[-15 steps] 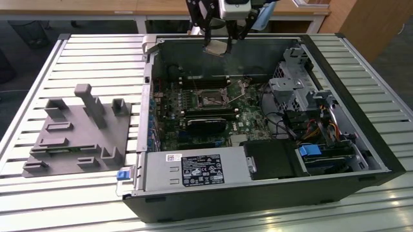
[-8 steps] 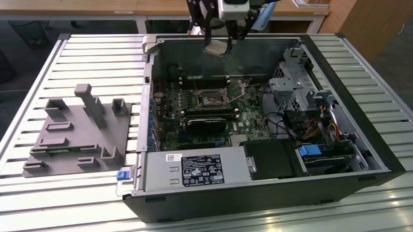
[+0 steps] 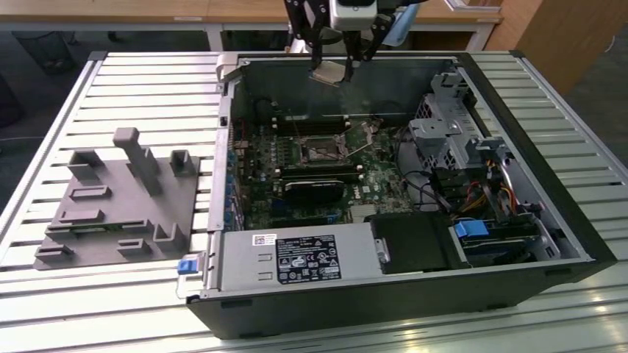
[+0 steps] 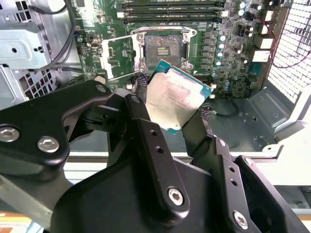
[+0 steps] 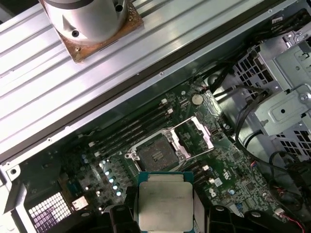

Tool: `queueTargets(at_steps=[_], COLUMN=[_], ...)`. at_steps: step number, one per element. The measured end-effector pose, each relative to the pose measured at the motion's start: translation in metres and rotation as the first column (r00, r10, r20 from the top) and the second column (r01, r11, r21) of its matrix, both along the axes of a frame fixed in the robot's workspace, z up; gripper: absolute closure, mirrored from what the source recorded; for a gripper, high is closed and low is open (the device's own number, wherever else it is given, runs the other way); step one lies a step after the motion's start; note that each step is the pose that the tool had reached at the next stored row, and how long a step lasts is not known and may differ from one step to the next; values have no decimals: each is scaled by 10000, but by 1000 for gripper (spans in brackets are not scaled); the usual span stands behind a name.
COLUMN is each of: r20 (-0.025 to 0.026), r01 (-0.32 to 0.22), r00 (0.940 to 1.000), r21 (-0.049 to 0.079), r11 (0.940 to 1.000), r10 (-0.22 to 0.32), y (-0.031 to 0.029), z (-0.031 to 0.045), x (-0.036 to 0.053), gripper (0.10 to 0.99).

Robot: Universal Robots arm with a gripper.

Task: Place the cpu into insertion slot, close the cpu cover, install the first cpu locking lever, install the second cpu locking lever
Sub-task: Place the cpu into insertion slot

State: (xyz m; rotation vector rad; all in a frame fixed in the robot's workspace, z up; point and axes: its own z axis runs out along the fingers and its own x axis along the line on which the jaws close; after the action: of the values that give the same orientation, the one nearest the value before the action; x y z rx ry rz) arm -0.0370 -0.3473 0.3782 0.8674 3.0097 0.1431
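Note:
My gripper (image 3: 332,71) hangs above the back wall of the open computer case, shut on the cpu (image 3: 328,74). The cpu (image 4: 177,99) is a flat square chip with a silvery top, pinched by its edges between the two black fingers (image 4: 141,109) and held tilted in the air. Below it on the green board lies the insertion slot (image 4: 163,46), dark-centred and uncovered. The cpu cover (image 4: 116,56) stands swung open beside the slot. In the first wrist view the cpu (image 5: 165,201) sits short of the insertion slot (image 5: 155,156), with the open cpu cover (image 5: 194,136) alongside.
The case (image 3: 579,243) lies open on a slatted metal table (image 3: 147,81). A grey power supply (image 3: 294,257), a black heatsink (image 3: 314,193), drive cages (image 3: 442,132) and cables (image 3: 481,198) surround the board. Long memory slots (image 4: 170,12) run beside the socket. A grey parts fixture (image 3: 118,198) lies at the exterior view's left.

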Motion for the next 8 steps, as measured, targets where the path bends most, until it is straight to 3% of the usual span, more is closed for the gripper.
queueTargets(at_steps=[8], r20=[-1], r01=[331], r00=[9995], r21=[0], r11=[9995], r10=[-331], y=[0], z=[0], x=[0], gripper=[549])
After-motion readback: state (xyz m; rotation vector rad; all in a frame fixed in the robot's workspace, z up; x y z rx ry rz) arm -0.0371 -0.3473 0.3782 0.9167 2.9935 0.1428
